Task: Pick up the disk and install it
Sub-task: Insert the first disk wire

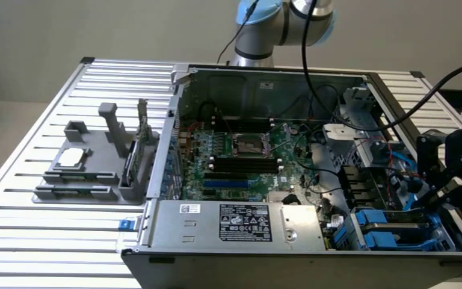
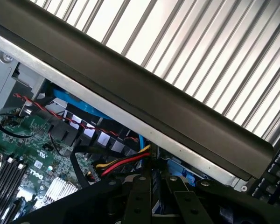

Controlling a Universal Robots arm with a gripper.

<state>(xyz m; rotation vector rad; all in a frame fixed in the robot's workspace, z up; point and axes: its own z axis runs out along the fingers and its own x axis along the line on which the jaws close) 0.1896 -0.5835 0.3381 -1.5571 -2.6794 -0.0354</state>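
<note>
at the drive bay (image 1: 345, 232) | disk (image 1: 396, 229) just beside gripper (image 1: 444, 195) | grip: cannot tell

A: Item one?
B: Open computer case (image 1: 239, 90) on a slatted metal table (image 1: 55, 241). Green circuit board (image 1: 239, 162) inside. Grey power box (image 1: 239, 224) with a black label at the near edge.
A: Outside the case?
B: Grey plastic rack (image 1: 94, 177) at the exterior view's left, with a small silver chip (image 1: 70, 158) resting on it.
A: Wiring?
B: Red and yellow wires (image 2: 123, 162) near the board's edge.

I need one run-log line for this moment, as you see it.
tool: low in open computer case, at blue drive bay, exterior view's right | held item: cannot tell
</note>
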